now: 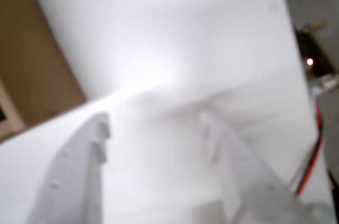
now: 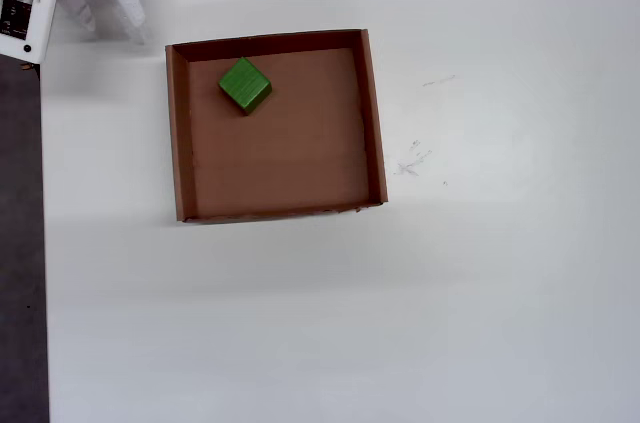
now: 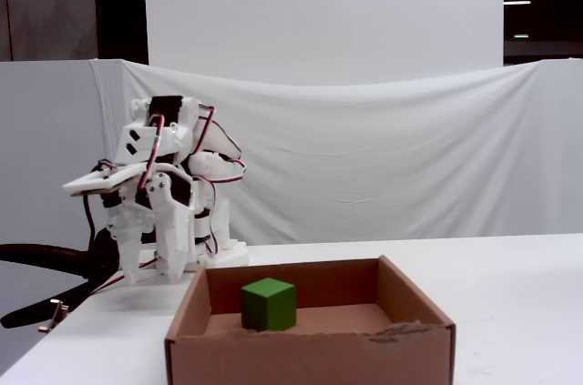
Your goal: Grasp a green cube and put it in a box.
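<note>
Wrist view blurred and glare-washed; other views bright, sharp.

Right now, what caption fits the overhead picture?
Green cube resting inside the box, gripper empty off to the side.

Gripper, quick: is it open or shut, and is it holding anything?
Gripper: open and empty; the green cube already lies in the box.

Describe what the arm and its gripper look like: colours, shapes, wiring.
The arm is built from white plastic segments with black blocks at some joints, and red and black cables loop over its top and sides in the fixed view. The gripper has two pale, whitish fingers, one with a stepped, notched tip. A red cable runs beside it in the wrist view.
</note>
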